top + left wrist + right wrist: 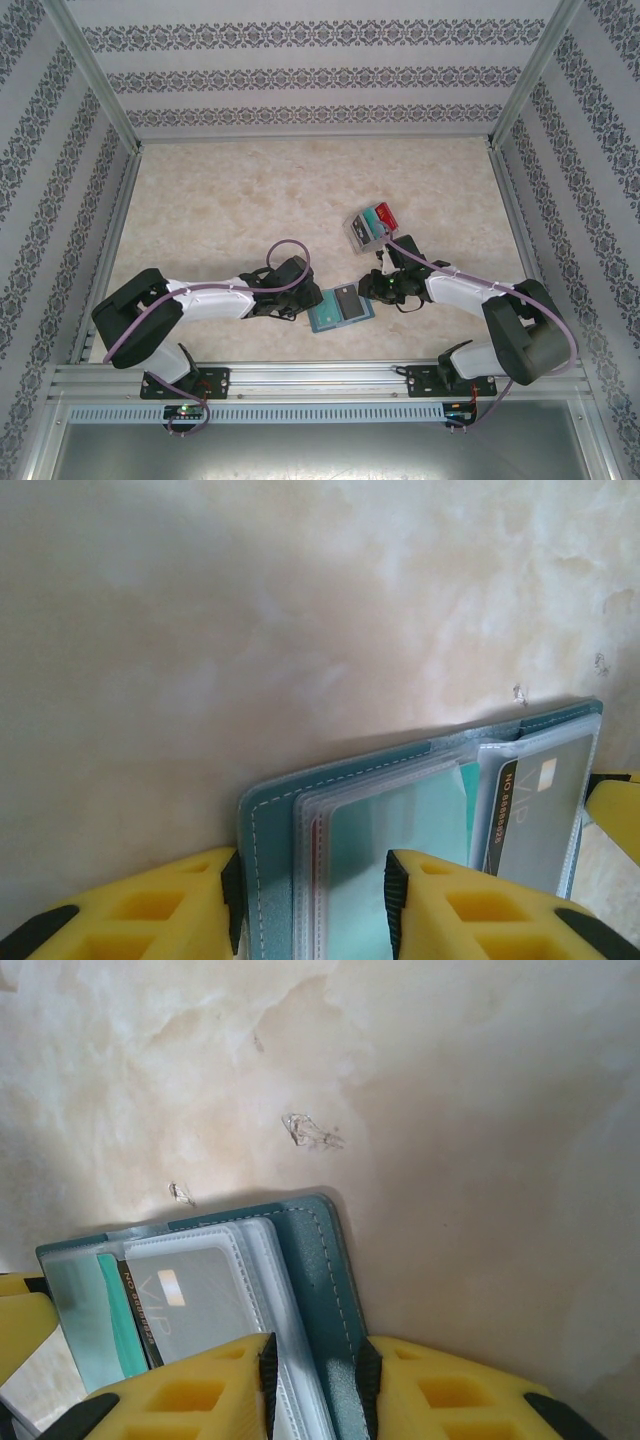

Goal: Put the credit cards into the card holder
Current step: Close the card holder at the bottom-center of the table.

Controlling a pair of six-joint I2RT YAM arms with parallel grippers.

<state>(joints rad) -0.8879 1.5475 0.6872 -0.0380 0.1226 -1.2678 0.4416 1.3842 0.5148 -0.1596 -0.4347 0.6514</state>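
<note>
The teal-blue card holder [328, 316] lies open near the table's front, between my two grippers. A grey credit card [345, 299] sits in one of its clear sleeves, also seen in the left wrist view [540, 810] and the right wrist view [200, 1300]. A teal-green card [118, 1335] shows in the sleeve beside it. My left gripper [313, 905] is part open over the holder's [270, 830] left edge. My right gripper [315, 1385] is part open over the holder's [320, 1260] right cover flap. A red card [386, 213] and a teal one [372, 219] stand farther back.
A clear plastic tray [358, 234] holds the standing cards, just beyond my right gripper [378, 290]. My left gripper [298, 303] is at the holder's left side. Patterned walls and metal rails [115, 225] bound the marbled table top.
</note>
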